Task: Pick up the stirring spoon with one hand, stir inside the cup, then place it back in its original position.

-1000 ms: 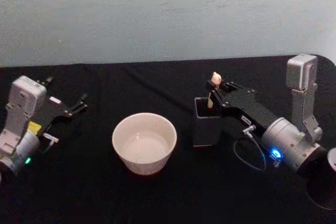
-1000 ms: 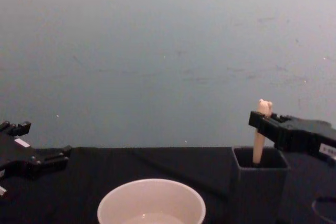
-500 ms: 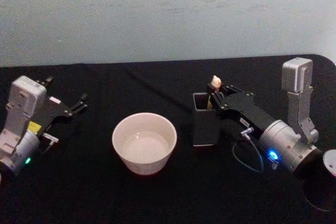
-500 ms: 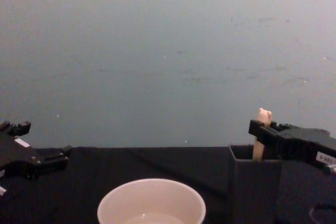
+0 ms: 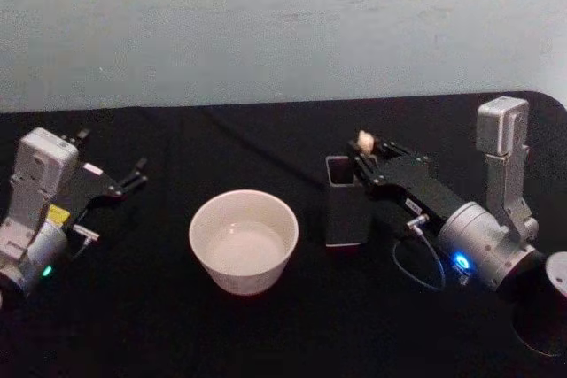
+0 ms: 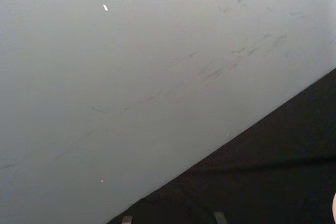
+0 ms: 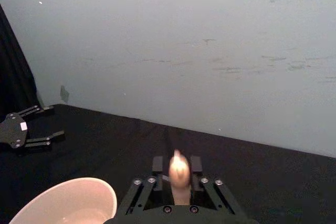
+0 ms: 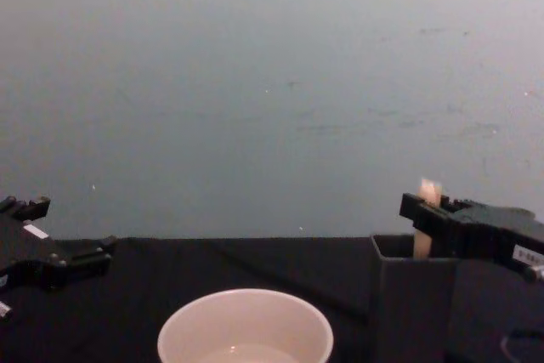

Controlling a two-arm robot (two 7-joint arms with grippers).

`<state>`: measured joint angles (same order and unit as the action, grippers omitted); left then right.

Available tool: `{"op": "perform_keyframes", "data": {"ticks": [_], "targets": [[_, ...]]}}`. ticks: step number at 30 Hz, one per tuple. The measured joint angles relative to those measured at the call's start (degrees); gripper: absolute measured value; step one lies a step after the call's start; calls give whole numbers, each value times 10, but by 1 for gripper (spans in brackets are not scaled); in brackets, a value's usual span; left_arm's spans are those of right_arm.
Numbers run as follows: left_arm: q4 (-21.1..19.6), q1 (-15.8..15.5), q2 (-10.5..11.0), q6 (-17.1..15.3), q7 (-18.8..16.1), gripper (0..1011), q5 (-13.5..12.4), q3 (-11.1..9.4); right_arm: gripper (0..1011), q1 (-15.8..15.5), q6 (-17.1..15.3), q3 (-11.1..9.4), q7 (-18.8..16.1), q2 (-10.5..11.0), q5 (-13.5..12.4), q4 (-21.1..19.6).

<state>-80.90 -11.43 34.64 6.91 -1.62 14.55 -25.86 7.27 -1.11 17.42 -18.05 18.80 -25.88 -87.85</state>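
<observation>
The right tool [image 5: 366, 158] is seen over the far right part of the black bench [image 5: 266, 334], its fingers [image 7: 195, 164] opening around the pale handle of the stirring spoon [image 5: 363, 141] just below the small bear-like head. The spoon is upright, with its lower part sunk inside the dark grey square holder [image 5: 345, 213]; the metal bowl is hidden by the holder's walls. In the chest view the top of the spoon [image 8: 427, 192] is seen rising just above the holder's rim [image 8: 414, 295], with the right tool [image 8: 422, 212] loosening around it from the right. In the right wrist view the bear-like head [image 7: 179, 169] is seen between the two fingers.

The holder is stood toward the right side of the bench, roughly midway between its near and far edges. The cup [image 5: 244, 241], wide and cream-white, is placed just to the left of the holder, near the bench's middle, apart from it. The cup's rim [image 8: 245, 327] is seen at the near edge in the chest view, and part of it [image 7: 68, 203] in the right wrist view.

The left tool [image 5: 133, 173] is resting idle at the left edge of the bench, well apart from the cup, with its fingers spread wide and nothing between them [image 8: 72, 261].
</observation>
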Motion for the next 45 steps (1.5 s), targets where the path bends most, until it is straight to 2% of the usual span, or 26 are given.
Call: {"op": "perform_keyframes", "data": {"ticks": [6, 10, 23, 28, 31, 35, 39, 45], "targets": [[0, 0, 0, 0, 0, 1001, 0, 0, 435, 0, 0, 0, 0, 0, 0, 0], [0, 0, 0, 0, 0, 1001, 0, 0, 600, 0, 0, 0, 0, 0, 0, -1], [0, 0, 0, 0, 0, 1001, 0, 0, 978, 0, 0, 0, -1, 1, -1, -1], [0, 0, 0, 0, 0, 1001, 0, 0, 1000, 3, 10, -6, -6, -1, -4, -6], [0, 0, 0, 0, 0, 1001, 0, 0, 1000, 7, 27, -18, -7, -2, -8, -17], [0, 0, 0, 0, 0, 1001, 0, 0, 1000, 13, 49, -40, 10, -6, -5, -29], [0, 0, 0, 0, 0, 1001, 0, 0, 1000, 18, 76, -64, 54, -8, 41, -24], [0, 0, 0, 0, 0, 1001, 0, 0, 1000, 15, 73, -76, 89, -1, 95, 12]]}}
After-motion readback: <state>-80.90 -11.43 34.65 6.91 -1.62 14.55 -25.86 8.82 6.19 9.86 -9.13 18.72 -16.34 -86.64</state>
